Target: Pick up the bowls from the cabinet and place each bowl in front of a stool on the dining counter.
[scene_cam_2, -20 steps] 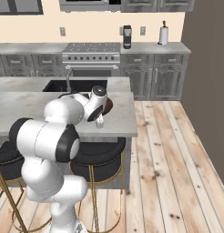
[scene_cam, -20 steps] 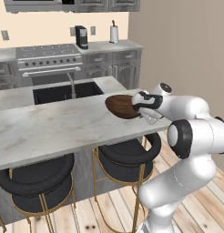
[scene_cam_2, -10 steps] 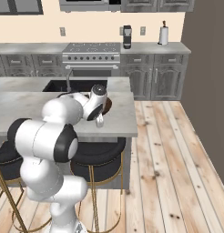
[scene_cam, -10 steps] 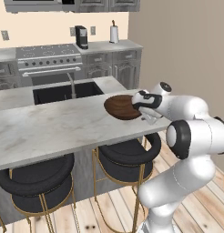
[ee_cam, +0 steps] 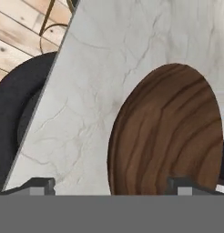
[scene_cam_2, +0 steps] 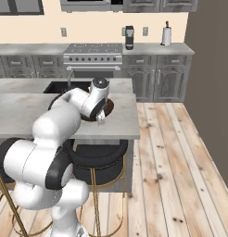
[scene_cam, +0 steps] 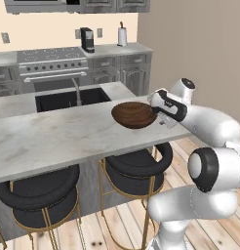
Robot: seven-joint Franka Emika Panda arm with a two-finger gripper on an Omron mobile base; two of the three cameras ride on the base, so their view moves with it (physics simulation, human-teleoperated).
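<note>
Two black cushioned stools [scene_cam: 136,168] on gold legs stand at the near edge of the bench [scene_cam: 53,136], one under its right end and a second stool [scene_cam: 36,193] to the left. Above the right stool, the dark brown wooden bowl [scene_cam: 134,114] is at the right end of the marble top, near its front edge; it rests on the surface. The gripper [scene_cam: 160,116] is backing away from the bowl at its right rim; in the hand view the bowl [ee_cam: 168,136] lies between the two fingertips [ee_cam: 38,185], but the gripper is open and has let go of the rim. Beyond the bowl a black sink [scene_cam: 73,97] is set in the bench. Against the far wall stand a range [scene_cam: 51,63], a coffee machine [scene_cam: 86,39] and a paper towel roll [scene_cam: 122,35].
</note>
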